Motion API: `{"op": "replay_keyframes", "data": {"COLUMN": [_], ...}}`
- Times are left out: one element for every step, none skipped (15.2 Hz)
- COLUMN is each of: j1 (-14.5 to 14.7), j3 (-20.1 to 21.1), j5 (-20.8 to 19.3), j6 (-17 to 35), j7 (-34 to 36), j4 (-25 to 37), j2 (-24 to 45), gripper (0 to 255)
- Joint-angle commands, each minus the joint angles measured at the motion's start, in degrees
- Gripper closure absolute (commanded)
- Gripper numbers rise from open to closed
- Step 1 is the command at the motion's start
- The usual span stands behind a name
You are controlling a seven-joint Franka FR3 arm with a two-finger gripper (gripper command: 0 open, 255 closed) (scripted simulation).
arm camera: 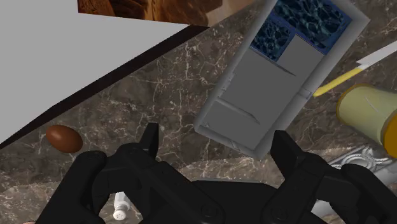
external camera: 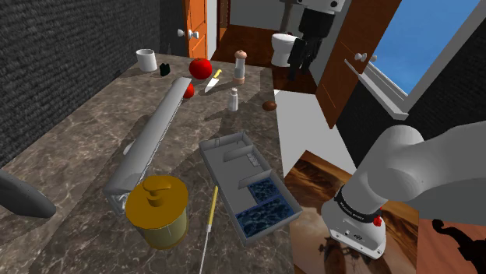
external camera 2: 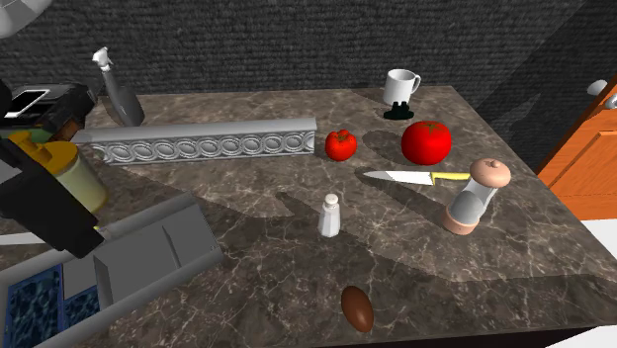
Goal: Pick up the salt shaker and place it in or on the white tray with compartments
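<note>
Near the salt shaker [external camera 2: 329,215], knife [external camera 2: 415,177], pepper mill [external camera 2: 473,197], tomato [external camera 2: 426,142]

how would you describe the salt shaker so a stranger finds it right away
Start at the dark marbled countertop, then find the yellow-handled knife near its middle. A little off the blade's tip stands the small white shaker, shorter and slimmer than the tan-topped grinder nearby.

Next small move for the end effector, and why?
Probably translate the open end effector toward the salt shaker until it sits between the fingers. It stands upright on the counter, outside the finger gap, and nothing is held.
</note>
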Motion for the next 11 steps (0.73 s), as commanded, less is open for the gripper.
{"op": "replay_keyframes", "data": {"j1": [0.00,-0.06,-0.11,-0.16,-0.20,-0.23,-0.26,-0.27,-0.30,-0.31,-0.32], "j3": [0.00,-0.46,-0.92,-1.37,-1.82,-2.26,-2.69,-3.13,-3.55,-3.97,-4.37], "j5": [0.00,-0.27,-0.52,-0.73,-0.91,-1.07,-1.18,-1.27,-1.32,-1.33,-1.30], "j6": [0.00,1.53,3.04,4.51,5.95,7.35,8.71,10.02,11.29,12.51,13.68], "j7": [0.00,-0.72,-1.42,-2.13,-2.82,-3.52,-4.21,-4.90,-5.59,-6.28,-6.98], "j4": [0.00,0.10,0.28,0.53,0.87,1.28,1.78,2.35,3.00,3.73,4.53], "j2": [0.00,1.69,3.42,5.21,7.03,8.90,10.80,12.74,14.71,16.71,18.73], "gripper": [0,0,0,0,0,0,0,0,0,0,0]}}
